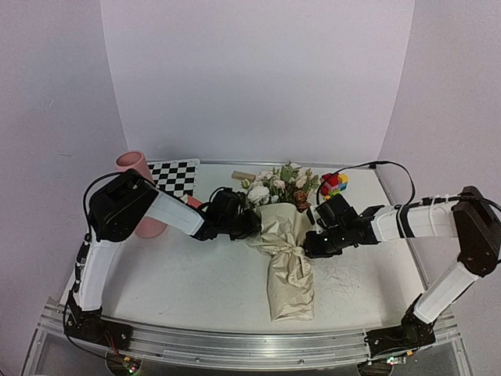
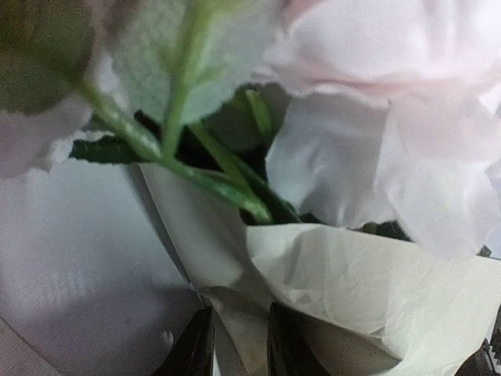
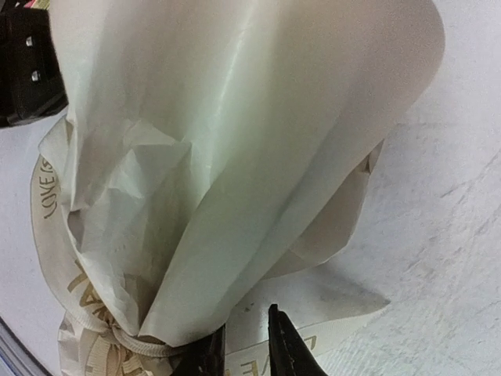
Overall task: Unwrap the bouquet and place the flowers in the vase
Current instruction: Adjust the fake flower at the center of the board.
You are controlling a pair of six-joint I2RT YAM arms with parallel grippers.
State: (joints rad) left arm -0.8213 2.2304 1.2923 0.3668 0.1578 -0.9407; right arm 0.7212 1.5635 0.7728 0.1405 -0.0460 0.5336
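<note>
The white counter (image 1: 156,282) sat inside pale lilac walls, with open room on both sides of the bouquet (image 1: 286,258) lying lengthwise at its middle. The foot of its crumpled beige kraft paper (image 1: 290,298) stopped just short of the metal front rail (image 1: 235,345). At the waist, a cream lettered ribbon (image 1: 294,257) tied the wrap. The right claw (image 3: 246,348) sat low beside that tie, fingers narrow astride a pale lettered strip. Whether it clamped the strip or only straddled it, I could not tell. With the knot in place, a pull there would likely drag the whole bundle, perhaps toward the rail. The left claw (image 2: 239,345) was slightly open by a fold of kraft paper at the wrap's upper left rim, right under the white, peach and rust artificial flowers (image 1: 278,186). A hard tug risked tearing the thin sheet or catching a green stem. Behind the blooms, near them, stood a small colourful toy-brick block (image 1: 333,185) and a black-and-white checkerboard (image 1: 176,176). The tall matte pink cylinder vase (image 1: 135,166) stood far left, well apart from the bouquet. It was partly hidden behind the left arm, whose elbow could knock it over.
</note>
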